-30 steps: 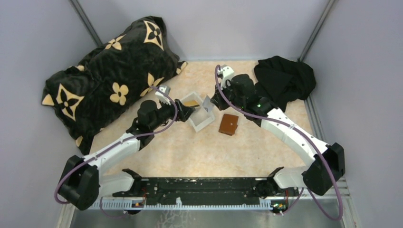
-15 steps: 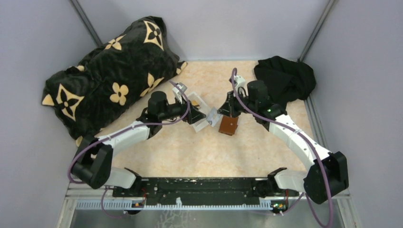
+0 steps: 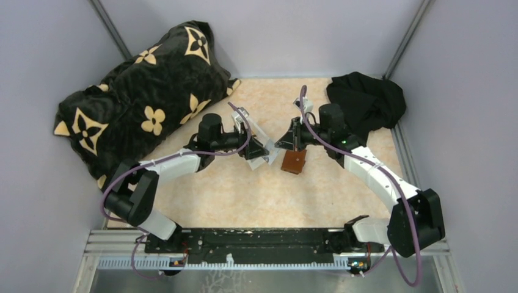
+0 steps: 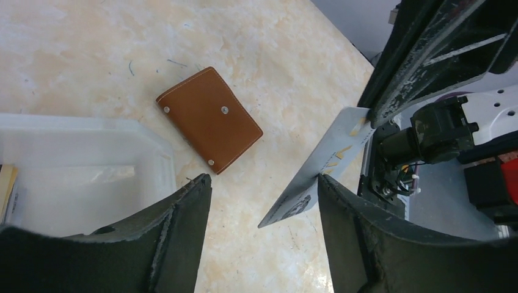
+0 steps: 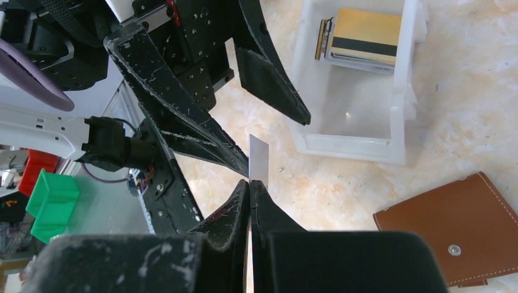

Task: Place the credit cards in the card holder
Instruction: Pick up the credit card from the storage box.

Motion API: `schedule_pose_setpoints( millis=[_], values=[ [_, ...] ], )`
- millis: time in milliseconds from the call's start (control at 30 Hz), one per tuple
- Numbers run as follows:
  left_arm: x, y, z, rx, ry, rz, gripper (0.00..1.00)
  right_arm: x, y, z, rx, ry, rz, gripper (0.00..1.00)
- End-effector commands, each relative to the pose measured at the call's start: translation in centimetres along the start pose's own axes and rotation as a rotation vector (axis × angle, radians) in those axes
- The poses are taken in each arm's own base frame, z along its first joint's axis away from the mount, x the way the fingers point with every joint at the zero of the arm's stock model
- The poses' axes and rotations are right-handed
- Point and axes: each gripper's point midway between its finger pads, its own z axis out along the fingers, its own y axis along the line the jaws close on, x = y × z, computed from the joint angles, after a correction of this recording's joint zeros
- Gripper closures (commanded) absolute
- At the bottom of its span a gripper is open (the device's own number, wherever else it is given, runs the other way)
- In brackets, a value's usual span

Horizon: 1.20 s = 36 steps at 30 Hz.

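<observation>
One grey-silver credit card [image 5: 258, 160] is pinched edge-on in your right gripper [image 5: 250, 184]. Its jaws are pressed tight on the card's lower end, so most of the card sticks out past the fingertips. Your left gripper [image 4: 262, 183] faces it with its jaws spread wide. In the left wrist view, the free end of the card reaches into the gap between the two fingers. You cannot tell from these views whether either finger touches it.

Both grippers meet in the air over the marbled beige tabletop [image 3: 244, 195], just beside a corner of the white rectangular plastic tray [image 5: 354, 146].

Your reddish-brown leather card holder [image 4: 211, 119] lies flat on the tabletop, folded shut with its outer face and metal studs up. It sits near the tray but apart from it, below the right gripper.

A stack of credit cards [image 5: 365, 36] rests at one end of the tray, with a gold-tan card bearing a dark stripe on top.

Well away from all this, a black pillow with gold flower shapes [image 3: 140, 91] lies at the far left. A crumpled black cloth [image 3: 366, 101] sits in the far right corner.
</observation>
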Motion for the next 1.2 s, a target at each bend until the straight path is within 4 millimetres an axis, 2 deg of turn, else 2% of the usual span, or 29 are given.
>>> schedule_pose_setpoints(
  millis=[0,200,567,633,767,867,1033,1133,1167],
  values=[
    [-1.1,-1.0,0.6,0.092,-0.006,0.042,0.32,-1.1,0.2,0.3,-0.067,-0.04,-0.01,1.0],
    [-0.5,-1.4,0.7,0.137,0.022,0.017,0.44,-1.2,-1.4,0.3,-0.073,-0.055,0.037,1.0],
    [-0.2,-1.4,0.9,0.19,0.048,-0.029,0.68,-1.6,-2.6,0.9,-0.094,-0.061,0.075,1.0],
    [-0.1,-1.4,1.0,0.199,0.057,-0.038,0.75,-1.5,-2.9,1.0,-0.095,-0.058,0.081,1.0],
    [0.1,-1.2,1.2,0.206,0.069,-0.052,0.99,-1.7,-3.2,1.0,-0.097,-0.065,0.092,1.0],
    [0.1,-0.8,1.2,0.19,0.067,-0.061,1.0,-2.0,-3.5,1.0,-0.092,-0.071,0.092,1.0],
    [0.0,0.6,1.3,0.091,0.044,-0.069,1.0,-2.3,-4.3,0.7,-0.027,-0.09,0.09,0.78],
    [0.1,1.2,1.3,0.045,0.029,-0.085,1.0,-2.6,-4.9,0.2,0.037,-0.124,0.081,0.62],
    [0.1,1.3,1.3,0.033,0.022,-0.089,1.0,-2.7,-5.1,-0.1,0.061,-0.14,0.078,0.6]
  ],
)
